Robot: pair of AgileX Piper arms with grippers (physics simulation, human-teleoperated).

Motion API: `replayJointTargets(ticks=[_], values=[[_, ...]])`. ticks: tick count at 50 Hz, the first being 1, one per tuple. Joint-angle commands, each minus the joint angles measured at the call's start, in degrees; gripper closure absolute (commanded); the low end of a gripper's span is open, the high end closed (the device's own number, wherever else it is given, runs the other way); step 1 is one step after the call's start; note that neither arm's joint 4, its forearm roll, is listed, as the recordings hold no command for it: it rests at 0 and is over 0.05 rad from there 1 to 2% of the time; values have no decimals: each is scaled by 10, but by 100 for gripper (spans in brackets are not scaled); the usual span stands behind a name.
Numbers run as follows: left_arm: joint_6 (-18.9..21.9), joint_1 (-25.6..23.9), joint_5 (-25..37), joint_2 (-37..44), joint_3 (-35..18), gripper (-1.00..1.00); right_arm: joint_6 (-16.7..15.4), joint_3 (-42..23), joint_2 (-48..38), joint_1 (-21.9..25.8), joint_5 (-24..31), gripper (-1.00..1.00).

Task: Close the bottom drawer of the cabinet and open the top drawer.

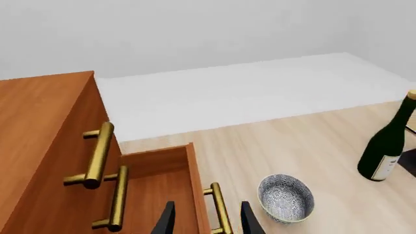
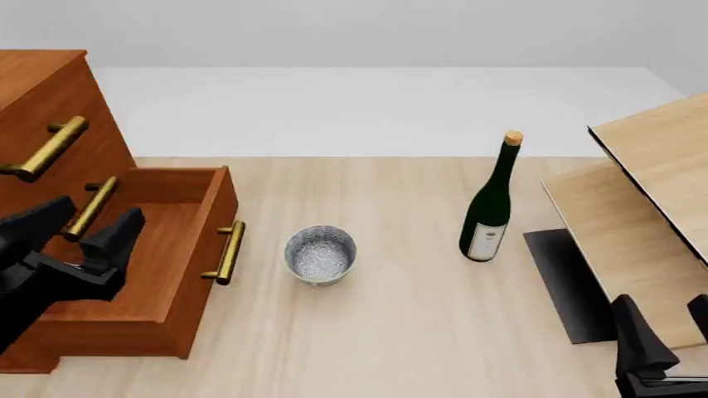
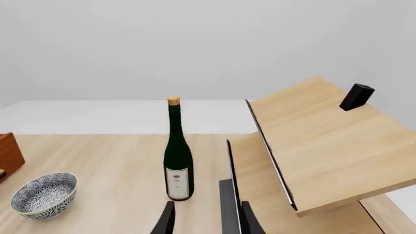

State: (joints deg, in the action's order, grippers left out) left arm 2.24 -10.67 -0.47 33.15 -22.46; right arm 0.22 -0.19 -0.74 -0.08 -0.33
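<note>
1. at the front view's left edge stands the cabinet [image 2: 45, 91] on the pale wood surface [image 2: 376, 332]; the bottom drawer [image 2: 155, 257] is pulled well out, its brass handle [image 2: 229, 251] facing the bowl.
2. above it, the middle drawer [image 2: 94, 170] and the top drawer [image 2: 50, 108] sit pushed in, their bar handles showing.
3. over the open drawer's inside hangs the left claw [image 2: 86, 228], fingers spread apart, holding nothing; in its wrist view the fingers straddle the drawer's front board and handle.
4. just beside the drawer front sits a patterned bowl [image 2: 321, 254]; a dark green bottle [image 2: 489, 203] stands upright further right.
5. near the bottom right corner the right claw [image 2: 664, 319] is open and empty, close to the slanted boards [image 2: 642, 199].
</note>
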Motion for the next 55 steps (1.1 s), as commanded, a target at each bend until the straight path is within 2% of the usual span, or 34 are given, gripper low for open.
replayJointTargets(ticks=[1,5,7,9,10,11,13,14,16,18,20,21,30,33,35,37,43,45,47,51,53,55], values=[[-15,-60,77,108,-82,-100,0,0,-1,-1,-1,-100],[-35,-84,105,135,-105,-100,1,0,0,0,-1,-100],[-70,-103,118,146,-116,-100,1,0,-1,0,-1,-100],[-62,-113,129,169,-122,-100,1,0,-1,1,-1,-100],[-81,-120,132,174,-124,-100,1,0,-1,0,-1,-100],[-118,-131,137,180,-125,-100,1,0,-1,0,-1,-100],[-106,-137,148,195,-132,-100,1,-1,-1,-1,-1,-100],[-124,-142,152,204,-133,-100,1,-1,-1,-1,-1,-100],[-123,-145,156,206,-138,-100,1,-1,0,-1,-1,-100],[-143,-160,160,224,-140,-100,1,0,0,-1,0,-100],[-136,-158,158,227,-140,-100,1,0,1,0,1,-100],[-133,-159,156,240,-139,-100,1,0,1,0,1,-100],[-237,-221,133,279,-115,-100,2,0,2,-1,2,-100],[-239,-224,133,289,-116,-100,3,0,2,-1,2,-100],[-274,-235,125,292,-107,-100,2,0,3,0,3,-100],[-269,-239,124,292,-106,-100,2,0,3,1,3,-100],[-319,-254,91,315,-70,-100,2,0,3,-1,3,-100],[-325,-260,87,319,-63,-100,2,0,3,-1,3,-100],[-309,-253,93,333,-66,-100,2,0,3,0,3,-100],[-326,-259,79,335,-53,-100,2,0,3,1,3,-100],[-349,-256,65,349,-38,-100,2,0,3,1,3,-100],[-350,-259,60,347,-35,-100,2,-1,3,0,3,-100]])
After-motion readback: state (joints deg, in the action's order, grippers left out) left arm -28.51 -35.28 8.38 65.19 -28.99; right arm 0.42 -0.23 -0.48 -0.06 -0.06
